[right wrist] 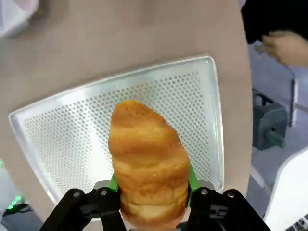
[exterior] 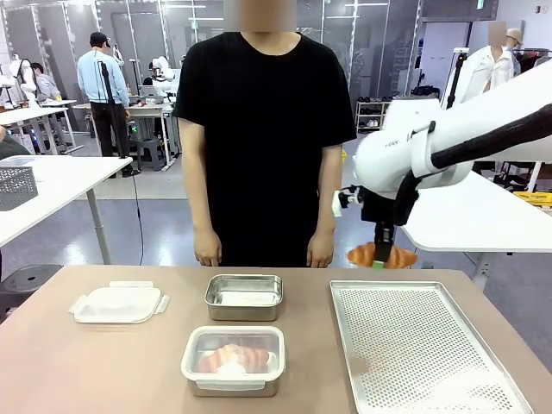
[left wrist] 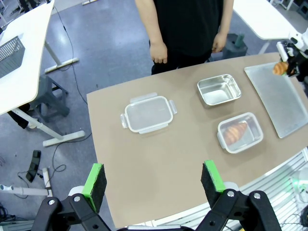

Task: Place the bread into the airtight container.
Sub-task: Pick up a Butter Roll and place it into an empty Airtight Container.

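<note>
One offset matters. On the desk, the empty steel container sits mid-far, left of the perforated tray. Croissant hangs over the tray's far half, long axis along the far edge, clamped in the right gripper. Left gripper is spread, high over the near edge.

Bright even overhead light; wrist views distorted, slightly soft.
</note>
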{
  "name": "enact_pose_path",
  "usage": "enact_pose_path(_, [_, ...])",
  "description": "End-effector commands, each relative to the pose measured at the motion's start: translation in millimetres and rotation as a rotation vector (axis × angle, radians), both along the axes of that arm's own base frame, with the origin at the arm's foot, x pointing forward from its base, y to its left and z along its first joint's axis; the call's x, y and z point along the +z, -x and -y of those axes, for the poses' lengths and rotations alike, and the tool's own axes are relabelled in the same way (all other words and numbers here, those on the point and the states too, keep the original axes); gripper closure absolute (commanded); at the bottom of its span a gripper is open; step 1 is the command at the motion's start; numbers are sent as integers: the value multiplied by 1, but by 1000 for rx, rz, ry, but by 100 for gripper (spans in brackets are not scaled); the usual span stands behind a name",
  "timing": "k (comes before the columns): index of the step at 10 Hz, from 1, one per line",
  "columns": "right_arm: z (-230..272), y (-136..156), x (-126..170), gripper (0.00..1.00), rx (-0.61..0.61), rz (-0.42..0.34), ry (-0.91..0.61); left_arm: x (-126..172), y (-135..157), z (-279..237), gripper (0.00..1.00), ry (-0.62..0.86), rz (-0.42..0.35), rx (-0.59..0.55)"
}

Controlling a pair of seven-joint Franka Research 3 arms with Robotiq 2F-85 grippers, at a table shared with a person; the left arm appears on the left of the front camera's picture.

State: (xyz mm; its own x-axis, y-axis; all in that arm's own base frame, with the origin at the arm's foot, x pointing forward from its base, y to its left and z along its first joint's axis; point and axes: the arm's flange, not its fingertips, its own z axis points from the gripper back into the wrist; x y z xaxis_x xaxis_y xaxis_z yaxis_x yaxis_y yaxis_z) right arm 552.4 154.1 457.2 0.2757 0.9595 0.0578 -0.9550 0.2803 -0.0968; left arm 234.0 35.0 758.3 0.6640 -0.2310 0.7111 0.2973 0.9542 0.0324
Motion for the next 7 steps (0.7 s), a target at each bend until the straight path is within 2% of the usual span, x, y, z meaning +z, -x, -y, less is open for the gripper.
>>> enact_pose_path(1, [-47,7,4,46,-36,-15,-3,0,1,1,0,-7,0,6])
enact_pose_path(2, [-74,11,8,46,-43,-6,-25,0,1,1,0,-7,0,6])
enact_pose_path(3, [-99,15,8,46,-13,56,9,0,1,1,0,-7,0,6])
enact_pose_path(6, [-175,8,10,46,13,14,-26,0,1,1,0,-7,0,6])
enact_pose_path(7, [-197,4,6,46,-1,31,-18,0,1,1,0,-7,0,6])
